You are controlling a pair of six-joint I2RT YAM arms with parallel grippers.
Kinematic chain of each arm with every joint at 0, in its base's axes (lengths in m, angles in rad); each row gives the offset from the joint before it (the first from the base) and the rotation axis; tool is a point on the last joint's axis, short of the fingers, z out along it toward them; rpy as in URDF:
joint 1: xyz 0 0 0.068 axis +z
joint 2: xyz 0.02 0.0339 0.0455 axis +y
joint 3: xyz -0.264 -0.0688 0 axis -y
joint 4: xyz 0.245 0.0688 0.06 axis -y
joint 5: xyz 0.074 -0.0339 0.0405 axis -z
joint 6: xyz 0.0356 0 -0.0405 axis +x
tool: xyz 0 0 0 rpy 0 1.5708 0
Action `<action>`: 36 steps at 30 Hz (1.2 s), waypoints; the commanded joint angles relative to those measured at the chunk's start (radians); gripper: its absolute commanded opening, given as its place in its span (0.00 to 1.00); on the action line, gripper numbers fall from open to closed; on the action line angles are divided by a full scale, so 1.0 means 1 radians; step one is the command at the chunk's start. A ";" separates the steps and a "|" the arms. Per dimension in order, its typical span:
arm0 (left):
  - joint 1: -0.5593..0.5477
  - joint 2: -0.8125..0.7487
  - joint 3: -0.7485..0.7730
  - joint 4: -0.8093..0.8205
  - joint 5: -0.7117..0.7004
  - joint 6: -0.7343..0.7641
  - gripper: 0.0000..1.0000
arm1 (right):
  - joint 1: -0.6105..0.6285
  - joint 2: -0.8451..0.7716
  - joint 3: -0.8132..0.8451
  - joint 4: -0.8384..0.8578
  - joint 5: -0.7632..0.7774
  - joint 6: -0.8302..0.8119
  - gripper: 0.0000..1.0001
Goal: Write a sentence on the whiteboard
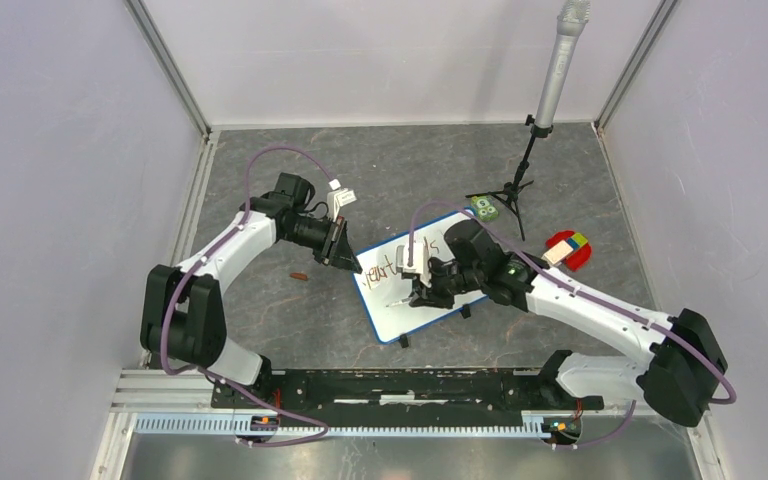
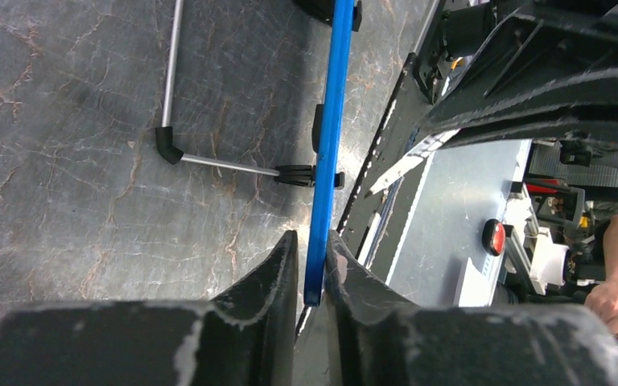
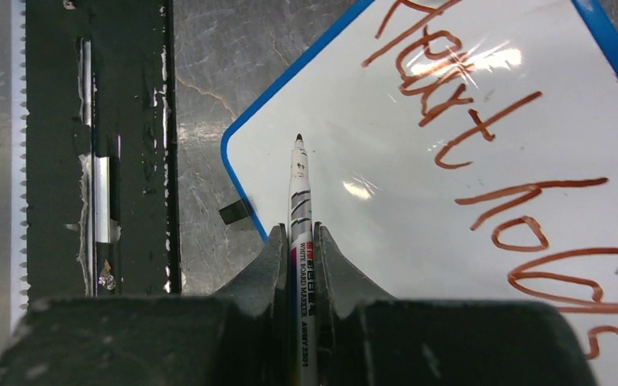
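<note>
The left gripper (image 2: 312,241) has its 2 fingers closed tight on the thin blue frame of the whiteboard (image 1: 412,318), pinching it at the corner nearest the left arm. The right gripper (image 3: 299,233) is closed on a white marker (image 3: 299,193), whose dark tip points out ahead over bare white surface near a rounded corner of the board. Whether the tip touches the board cannot be told. The whiteboard sits askew at the middle of the grey stone-patterned table (image 1: 290,180), between the 2 arms. The sentence (image 3: 483,121) runs across it in reddish-brown letters, starting with "Heart", with more writing on the same line.
</note>
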 commanded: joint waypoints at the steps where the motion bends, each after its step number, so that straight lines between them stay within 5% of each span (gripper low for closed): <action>1: -0.004 0.021 0.042 0.011 0.015 -0.015 0.21 | 0.042 0.018 0.045 0.048 0.016 0.008 0.00; 14: -0.004 0.030 0.048 0.010 -0.002 -0.020 0.03 | 0.082 0.052 0.068 0.104 0.108 0.048 0.00; 36: -0.004 0.018 0.041 0.010 -0.007 -0.014 0.02 | 0.093 0.069 0.027 0.108 0.164 0.020 0.00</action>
